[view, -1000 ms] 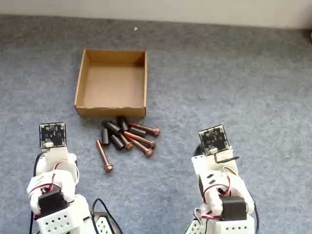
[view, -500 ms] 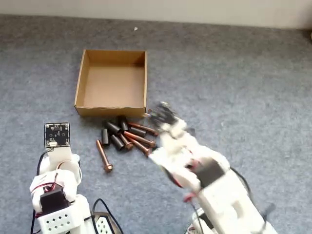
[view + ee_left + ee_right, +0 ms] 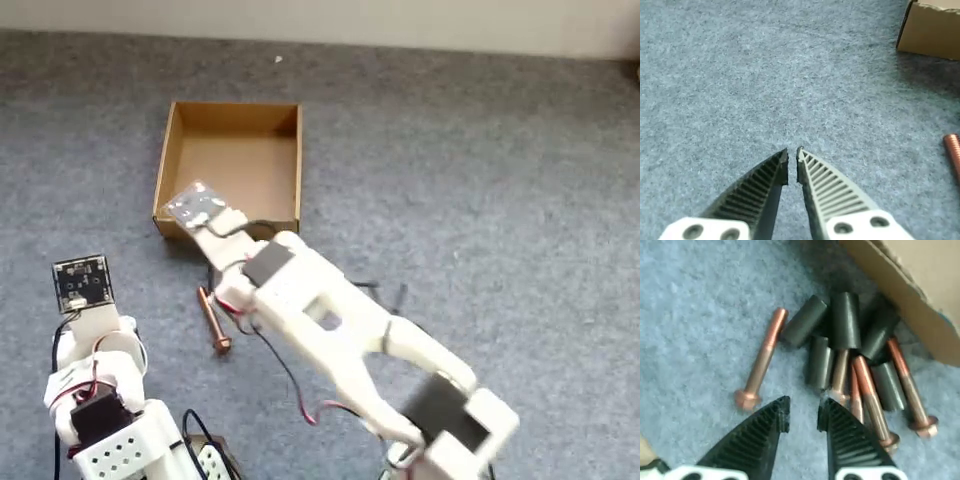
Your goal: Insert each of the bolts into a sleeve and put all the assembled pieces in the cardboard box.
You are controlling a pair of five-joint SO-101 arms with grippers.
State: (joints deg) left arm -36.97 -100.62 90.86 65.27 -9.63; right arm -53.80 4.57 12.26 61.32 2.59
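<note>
My right gripper (image 3: 803, 415) hangs open just above the carpet, nothing between its fingers. Beyond its tips lies a heap of several black sleeves (image 3: 845, 320) and copper bolts (image 3: 869, 399), pressed against the cardboard box (image 3: 910, 297). One bolt (image 3: 762, 359) lies apart beside the heap; the same bolt (image 3: 212, 320) lies beside the arm in the high view. The right arm (image 3: 300, 290) stretches over the heap and hides most of it. The box (image 3: 165, 170) holds nothing. My left gripper (image 3: 792, 162) is slightly open over bare carpet, off to the side of the box's corner (image 3: 932, 30).
Grey carpet covers the whole table. The left arm (image 3: 95, 350) sits folded at the near left. A pale wall strip (image 3: 400, 20) runs along the far edge. Carpet to the right of the box is bare.
The right arm swung from its folded rest at the near right across to the left, out over the heap beside the box. The left arm shifted slightly left.
</note>
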